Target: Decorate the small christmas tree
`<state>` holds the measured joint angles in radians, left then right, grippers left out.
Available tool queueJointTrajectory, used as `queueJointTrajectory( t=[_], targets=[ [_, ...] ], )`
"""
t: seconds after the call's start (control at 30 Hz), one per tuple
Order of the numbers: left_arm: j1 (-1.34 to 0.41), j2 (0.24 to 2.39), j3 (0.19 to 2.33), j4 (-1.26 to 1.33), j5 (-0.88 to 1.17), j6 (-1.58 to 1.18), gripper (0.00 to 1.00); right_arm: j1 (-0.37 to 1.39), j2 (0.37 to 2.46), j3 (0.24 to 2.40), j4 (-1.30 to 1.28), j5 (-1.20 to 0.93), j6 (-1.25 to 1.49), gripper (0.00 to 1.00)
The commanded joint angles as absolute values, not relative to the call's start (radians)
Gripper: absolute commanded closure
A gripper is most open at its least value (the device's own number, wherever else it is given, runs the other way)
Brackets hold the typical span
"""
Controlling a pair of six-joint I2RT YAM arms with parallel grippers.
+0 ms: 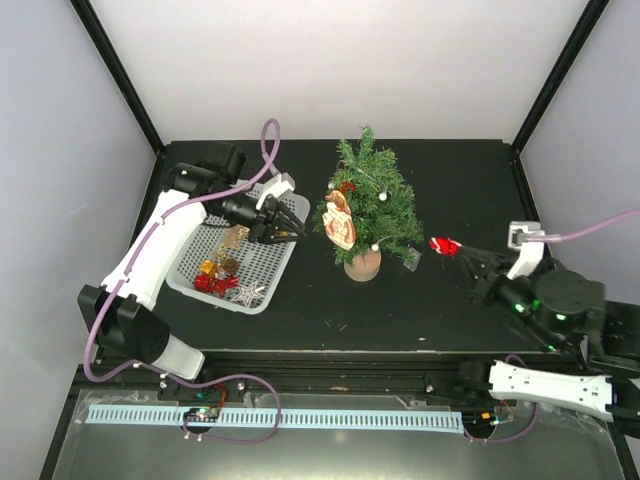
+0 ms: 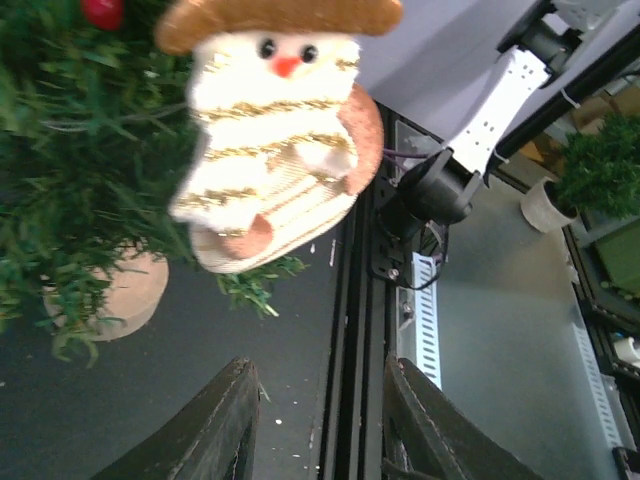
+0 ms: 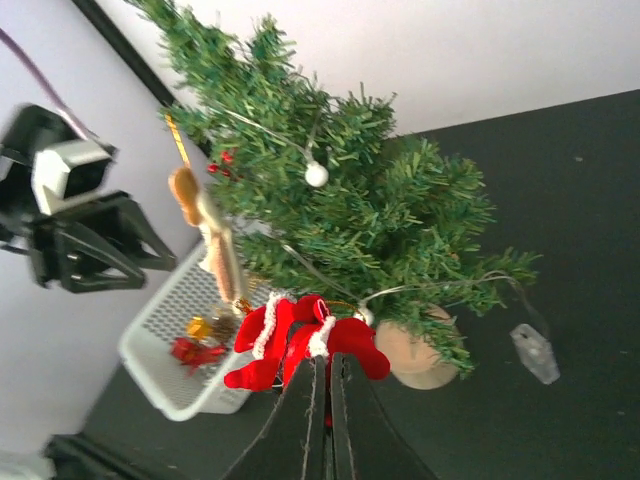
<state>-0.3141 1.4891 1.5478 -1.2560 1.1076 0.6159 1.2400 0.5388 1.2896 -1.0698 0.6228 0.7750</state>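
Observation:
The small christmas tree [image 1: 370, 205] stands upright on its tan round base [image 1: 362, 265] mid-table; it also shows in the right wrist view [image 3: 350, 210]. A cream and tan snowman ornament [image 1: 340, 220] hangs on its left side, in the upper middle of the left wrist view [image 2: 275, 140]. My left gripper [image 1: 290, 228] is open and empty, just left of the tree, over the basket's right end. My right gripper [image 1: 462, 250] is shut on a red Santa-suit ornament [image 1: 444, 244] to the right of the tree; the right wrist view shows the ornament [image 3: 300, 340] pinched between the fingers, near the tree's lower branches.
A white mesh basket [image 1: 195, 250] left of the tree holds a red bow, a gold piece, a pine cone and a silver star [image 1: 247, 292]. A bead string with white balls [image 3: 316, 175] runs through the tree. A small clear battery box [image 3: 533, 353] lies right of the base.

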Motion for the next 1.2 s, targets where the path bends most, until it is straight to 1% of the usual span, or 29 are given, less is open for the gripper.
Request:
queueJointTrajectory(
  t=[0.0,0.07,0.13,0.23,0.33,0.4,0.5,0.63,0.67,0.73,0.83,1.03,1.17],
  targets=[
    [-0.28,1.483,1.603,-1.21,1.138,0.578,0.63,1.243,0.68,1.348,-1.159,0.756,0.778,0.99],
    [-0.269,1.459,1.6,-1.167,1.13,0.543,0.63,1.232,0.739,1.372,-1.152,0.749,0.757,0.99],
    [-0.258,1.426,1.588,-1.117,1.116,0.506,0.63,1.183,0.794,1.398,-1.146,0.718,0.734,0.99],
    [-0.251,1.339,1.545,-0.998,1.025,0.432,0.63,1.016,0.854,1.42,-1.115,0.6,0.668,0.99],
    [-0.245,1.232,1.47,-0.822,0.916,0.334,0.63,0.854,0.859,1.411,-1.046,0.527,0.606,0.99],
    [-0.232,1.179,1.411,-0.732,0.888,0.287,0.63,0.742,0.867,1.407,-1.004,0.45,0.559,0.99],
    [-0.199,1.192,1.406,-0.72,0.901,0.253,0.63,0.553,0.894,1.384,-0.932,0.249,0.512,0.99],
    [-0.152,1.222,1.375,-0.707,1.021,0.231,0.63,0.328,0.874,1.28,-0.768,-0.146,0.501,0.99],
    [-0.143,1.228,1.367,-0.701,1.051,0.234,0.63,0.296,0.876,1.261,-0.753,-0.211,0.506,0.99],
    [-0.126,1.241,1.356,-0.701,1.096,0.24,0.63,0.256,0.877,1.216,-0.715,-0.33,0.505,0.99],
    [-0.107,1.267,1.352,-0.711,1.153,0.254,0.63,0.246,0.876,1.171,-0.681,-0.402,0.506,0.99],
    [-0.096,1.319,1.324,-0.691,1.228,0.264,0.63,0.245,0.874,1.146,-0.662,-0.435,0.507,0.99],
    [-0.091,1.334,1.322,-0.691,1.236,0.27,0.63,0.245,0.871,1.13,-0.652,-0.439,0.51,0.99]
  ],
)
